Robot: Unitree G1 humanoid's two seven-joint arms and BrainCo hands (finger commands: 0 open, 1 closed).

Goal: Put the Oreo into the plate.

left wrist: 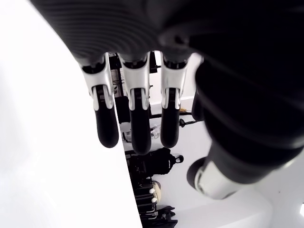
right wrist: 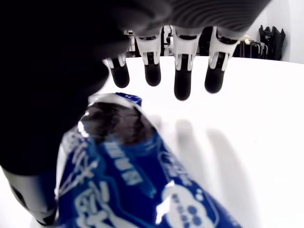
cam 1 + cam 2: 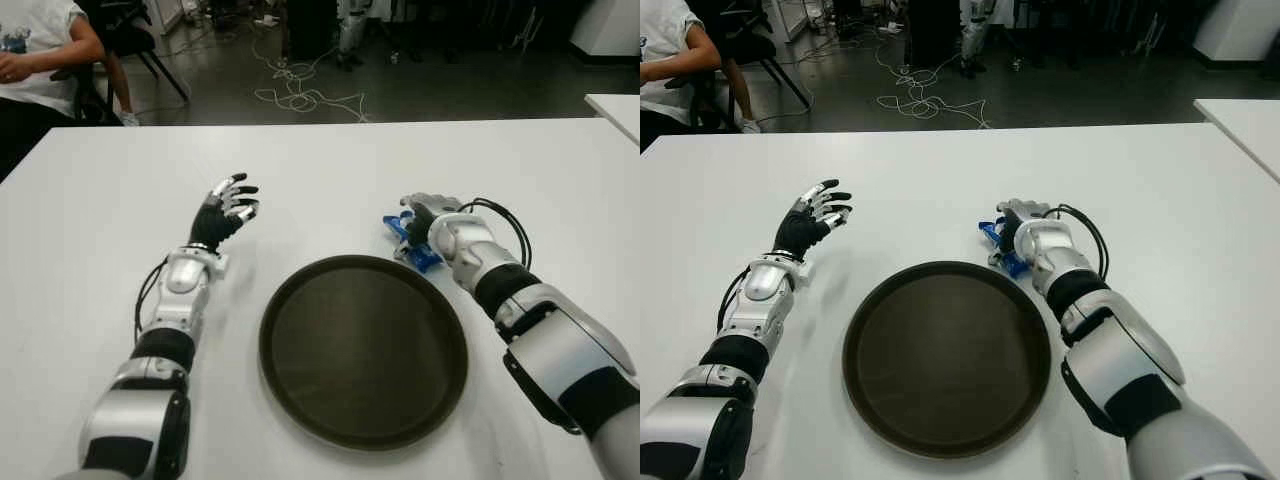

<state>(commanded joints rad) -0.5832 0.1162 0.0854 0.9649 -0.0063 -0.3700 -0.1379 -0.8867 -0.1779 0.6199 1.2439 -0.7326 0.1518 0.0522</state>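
The blue Oreo packet (image 3: 405, 243) lies on the white table (image 3: 330, 160) just beyond the far right rim of the dark round plate (image 3: 363, 350). My right hand (image 3: 430, 218) sits over and beside the packet. In the right wrist view its fingers (image 2: 183, 80) stretch out above the packet (image 2: 137, 175) without closing on it, and the thumb stands at the packet's side. My left hand (image 3: 228, 208) is held up left of the plate, fingers spread and holding nothing.
A person (image 3: 40, 50) sits on a chair beyond the table's far left corner. Cables (image 3: 300, 90) lie on the floor behind. Another white table's corner (image 3: 615, 105) shows at the far right.
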